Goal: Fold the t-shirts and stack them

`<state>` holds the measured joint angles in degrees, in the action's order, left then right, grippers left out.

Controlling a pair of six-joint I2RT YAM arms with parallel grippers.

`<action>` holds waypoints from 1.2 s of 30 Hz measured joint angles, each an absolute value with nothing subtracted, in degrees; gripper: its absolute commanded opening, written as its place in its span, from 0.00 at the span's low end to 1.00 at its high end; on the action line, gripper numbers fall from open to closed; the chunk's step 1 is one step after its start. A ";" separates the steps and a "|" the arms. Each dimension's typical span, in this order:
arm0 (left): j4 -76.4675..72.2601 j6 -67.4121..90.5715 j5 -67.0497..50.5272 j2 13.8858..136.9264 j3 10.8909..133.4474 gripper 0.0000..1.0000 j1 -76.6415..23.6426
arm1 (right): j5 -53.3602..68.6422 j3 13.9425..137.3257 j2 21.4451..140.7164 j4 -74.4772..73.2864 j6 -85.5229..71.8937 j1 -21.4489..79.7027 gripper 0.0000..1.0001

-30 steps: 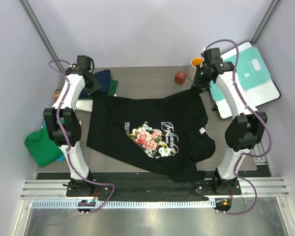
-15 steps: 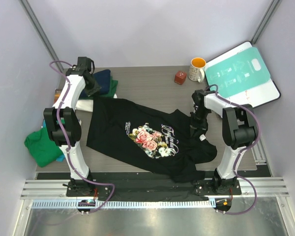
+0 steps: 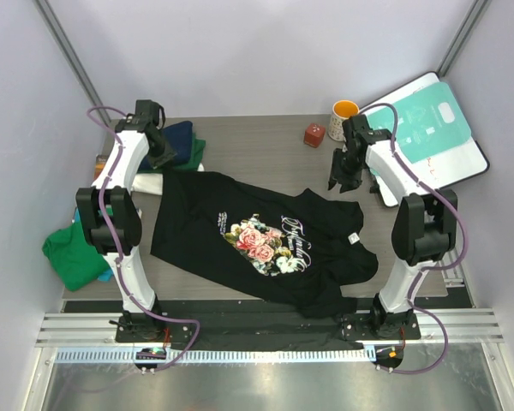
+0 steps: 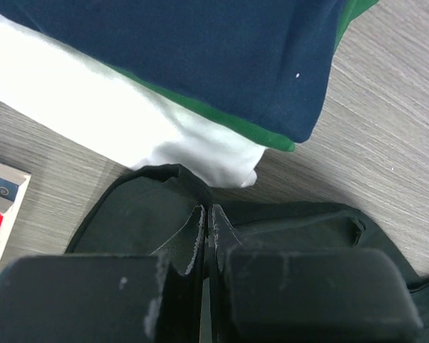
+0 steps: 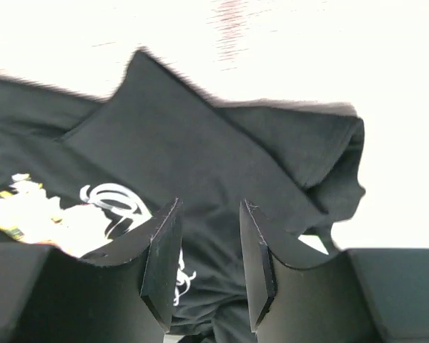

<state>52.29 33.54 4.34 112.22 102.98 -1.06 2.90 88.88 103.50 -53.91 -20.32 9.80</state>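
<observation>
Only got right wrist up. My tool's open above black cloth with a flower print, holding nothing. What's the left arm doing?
Observer: The left tool is shut on the far left corner of the black shirt.
Operator: What's next to that corner?
Observer: A folded pile, with a navy shirt on top, a green layer under it and white cloth at the bottom.
Operator: Any unfolded shirts?
Observer: A crumpled green shirt lies at the far left of the top view.
</observation>
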 measured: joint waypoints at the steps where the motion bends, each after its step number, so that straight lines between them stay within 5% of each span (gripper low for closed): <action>1: 52.29 33.52 4.34 112.22 102.83 0.00 -1.06 | 2.90 88.92 104.60 -53.74 -20.01 9.74 0.43; 33: 52.10 32.51 4.40 112.22 99.42 0.00 -1.06 | -1.50 81.97 111.33 -51.35 -16.60 8.12 0.39; 36: 52.07 32.51 4.38 112.22 99.39 0.00 -1.06 | -1.56 81.84 111.57 -51.22 -16.51 7.92 0.31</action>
<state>52.07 32.51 4.38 112.22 99.39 -1.06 -1.56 81.84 111.57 -51.22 -16.51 7.92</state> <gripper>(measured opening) 0.005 0.383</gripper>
